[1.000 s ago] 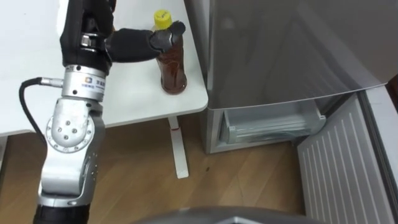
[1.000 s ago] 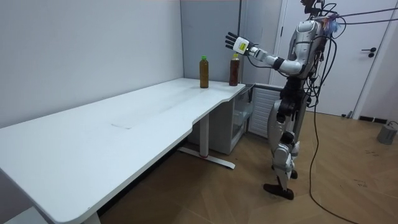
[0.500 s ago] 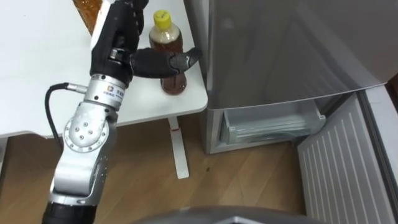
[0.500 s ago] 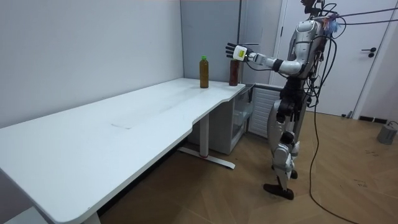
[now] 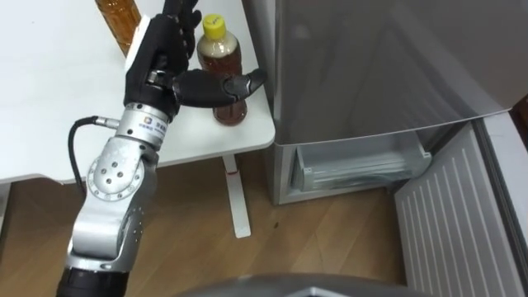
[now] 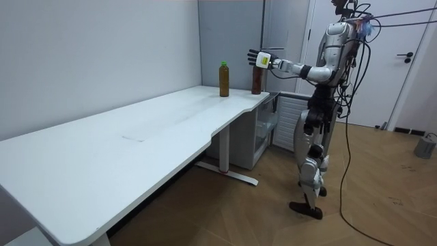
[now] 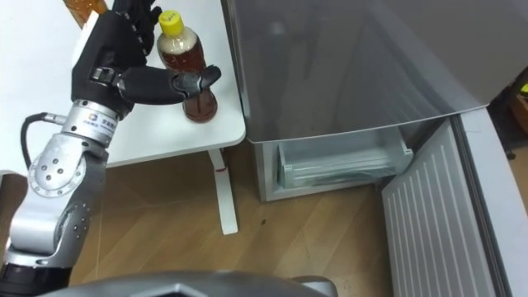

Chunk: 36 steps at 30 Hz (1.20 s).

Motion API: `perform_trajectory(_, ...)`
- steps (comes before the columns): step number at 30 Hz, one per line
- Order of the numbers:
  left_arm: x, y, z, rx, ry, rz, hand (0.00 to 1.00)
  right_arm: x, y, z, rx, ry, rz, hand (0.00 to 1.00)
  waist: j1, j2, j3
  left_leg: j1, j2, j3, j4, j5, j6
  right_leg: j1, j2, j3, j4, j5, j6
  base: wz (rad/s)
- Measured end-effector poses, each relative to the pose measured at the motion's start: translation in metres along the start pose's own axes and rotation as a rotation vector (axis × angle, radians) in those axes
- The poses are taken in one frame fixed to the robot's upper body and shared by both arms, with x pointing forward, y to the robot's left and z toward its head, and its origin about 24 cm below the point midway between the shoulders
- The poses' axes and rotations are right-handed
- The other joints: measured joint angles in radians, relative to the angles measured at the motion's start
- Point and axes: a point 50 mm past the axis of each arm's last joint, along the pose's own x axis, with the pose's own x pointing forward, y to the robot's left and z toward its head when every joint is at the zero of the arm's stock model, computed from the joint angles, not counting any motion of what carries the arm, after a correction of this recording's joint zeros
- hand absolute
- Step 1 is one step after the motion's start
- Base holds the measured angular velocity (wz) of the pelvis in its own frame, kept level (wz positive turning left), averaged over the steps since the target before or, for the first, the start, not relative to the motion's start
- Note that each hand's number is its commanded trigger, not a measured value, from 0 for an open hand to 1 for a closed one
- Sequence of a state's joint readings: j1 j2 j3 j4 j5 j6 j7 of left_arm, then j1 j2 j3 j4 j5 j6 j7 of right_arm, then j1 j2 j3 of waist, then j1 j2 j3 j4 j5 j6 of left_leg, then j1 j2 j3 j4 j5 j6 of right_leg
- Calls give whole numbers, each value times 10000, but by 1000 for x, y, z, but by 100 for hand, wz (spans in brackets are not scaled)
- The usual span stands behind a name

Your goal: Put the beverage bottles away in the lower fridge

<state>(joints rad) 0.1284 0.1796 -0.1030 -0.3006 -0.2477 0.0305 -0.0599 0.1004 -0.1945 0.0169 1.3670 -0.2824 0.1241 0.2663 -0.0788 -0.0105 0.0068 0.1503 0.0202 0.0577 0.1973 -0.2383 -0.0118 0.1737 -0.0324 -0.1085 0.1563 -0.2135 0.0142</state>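
Left hand [image 5: 169,58] is up at the corner of the table [image 5: 49,107], fingers apart and pretty straight, not clamped on anything yet. Our yellow-capped bottle [image 5: 221,56] stands upright right in the gap, with the thumb crossing its near side and the fingers rising on its left. We'd say it just needs a sideways squeeze round that vertical axis. A second bottle [image 5: 115,16] sits beyond the fingers, further left. The open lower fridge drawer [image 5: 363,165] is off to the hand's right and well below.
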Motion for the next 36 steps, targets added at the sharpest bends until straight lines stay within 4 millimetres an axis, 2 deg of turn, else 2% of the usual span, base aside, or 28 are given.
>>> perform_trajectory(18, -4, 6, -4, 121, 369, 13, 0, 0, 0, 1, 8, 7, 37, 0, -11, -32, -6, -8, -1, -31, -9, 1, 0, 8, 3, -22, -8, 1, -1, 0)
perform_trajectory(28, -6, 11, -27, -79, 1590, 239, 0, 0, -1, 0, -133, 256, -200, 0, -45, 14, 0, -4, 0, -24, 5, 1, 0, -6, 4, 14, -12, 0, -1, 0)
perform_trajectory(36, -8, 12, -35, -401, 2096, 268, 0, 0, -1, 2, -99, 310, -272, 0, -56, 34, 0, -45, 0, -22, 6, 1, 0, -22, 3, -11, -31, 0, -1, 0)
